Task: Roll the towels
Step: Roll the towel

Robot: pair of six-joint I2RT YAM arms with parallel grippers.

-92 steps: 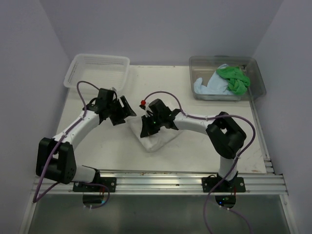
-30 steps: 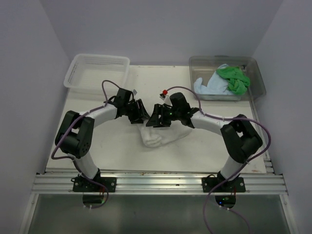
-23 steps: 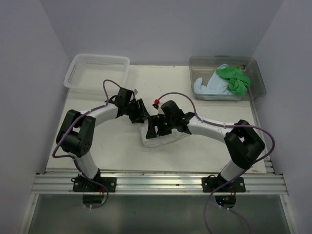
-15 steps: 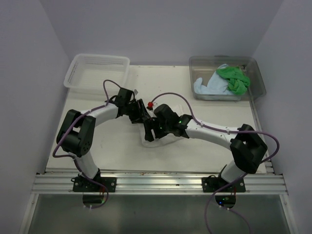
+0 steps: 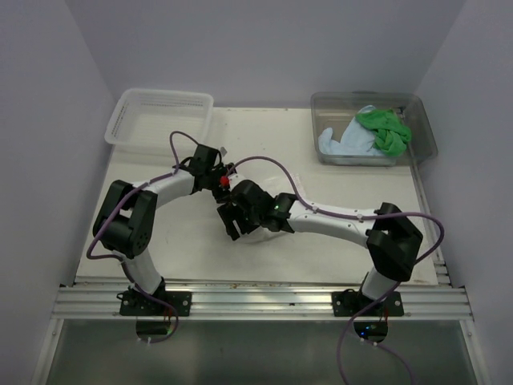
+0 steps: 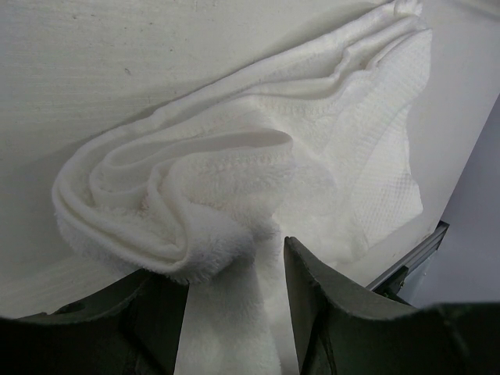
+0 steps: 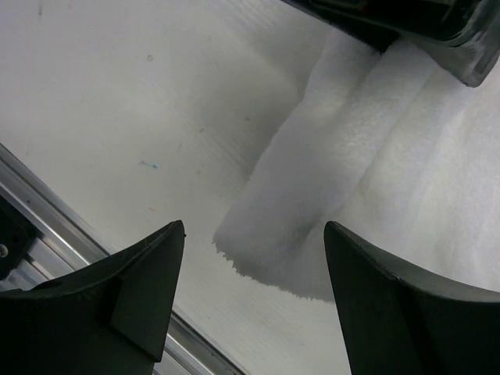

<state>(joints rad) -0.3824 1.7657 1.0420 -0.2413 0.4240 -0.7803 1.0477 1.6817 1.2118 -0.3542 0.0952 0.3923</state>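
The white towel lies partly rolled at the middle of the table, mostly hidden under my right arm in the top view, with an edge showing. My left gripper is half open around a fold at the towel's end. My right gripper hangs open just above the towel's near corner, its jaws wide, touching nothing. In the top view it sits at the towel's left near side. The green towel and the light blue towel lie crumpled in the clear tub.
The clear tub stands at the back right. A white lattice basket stands at the back left. The metal rail runs along the table's near edge, close to my right gripper.
My right gripper has swept left and nearer across the white towel, and its jaws have spread wider. My left gripper has moved down to the towel's end.
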